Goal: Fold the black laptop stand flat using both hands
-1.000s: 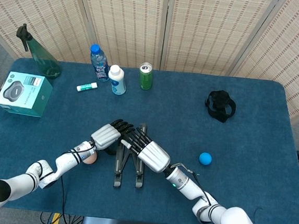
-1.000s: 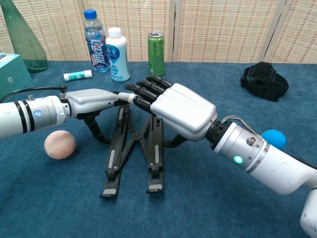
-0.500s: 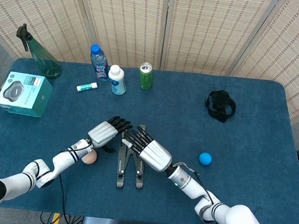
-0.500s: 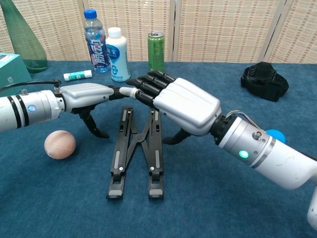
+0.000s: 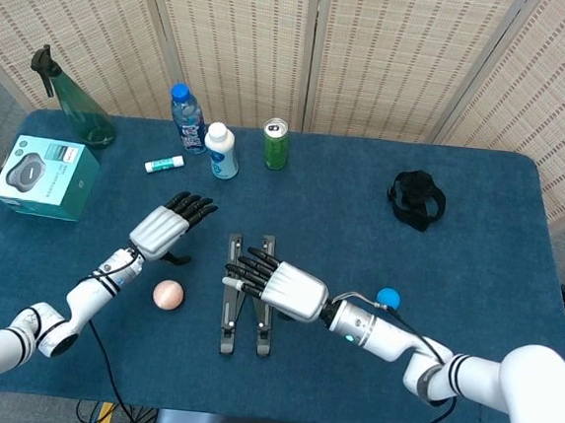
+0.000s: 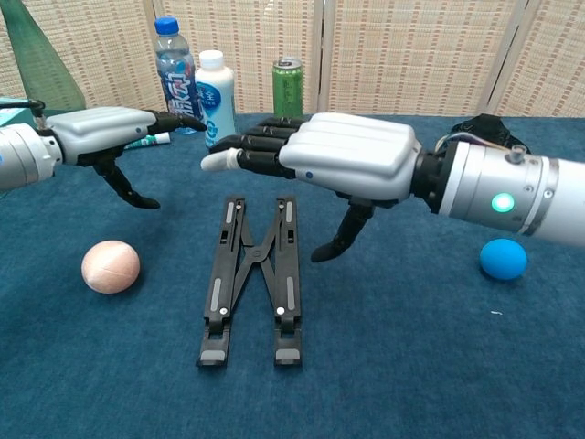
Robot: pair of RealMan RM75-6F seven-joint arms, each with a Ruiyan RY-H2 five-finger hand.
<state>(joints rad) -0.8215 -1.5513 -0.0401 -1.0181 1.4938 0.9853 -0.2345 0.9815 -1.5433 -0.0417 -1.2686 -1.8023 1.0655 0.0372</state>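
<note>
The black laptop stand [image 5: 245, 297] [image 6: 251, 274] lies flat on the blue table, its two bars close together with crossed links between them. My right hand [image 5: 276, 286] [image 6: 329, 165] hovers over its upper part, palm down, fingers stretched out and holding nothing. My left hand [image 5: 165, 227] [image 6: 105, 133] is raised off to the left of the stand, fingers extended, also empty. Neither hand touches the stand.
A peach ball [image 5: 167, 294] [image 6: 111, 266] lies left of the stand, a blue ball [image 5: 387, 299] [image 6: 504, 259] to the right. At the back stand a blue-capped bottle [image 5: 187, 118], white bottle [image 5: 221, 151], green can [image 5: 276, 144], spray bottle [image 5: 74, 106] and teal box [image 5: 46, 178]. A black strap [image 5: 417, 199] lies far right.
Both hands lifted off the stand; the left drew away to the left, the right rose and shifted right. The stand now lies with its bars closer.
</note>
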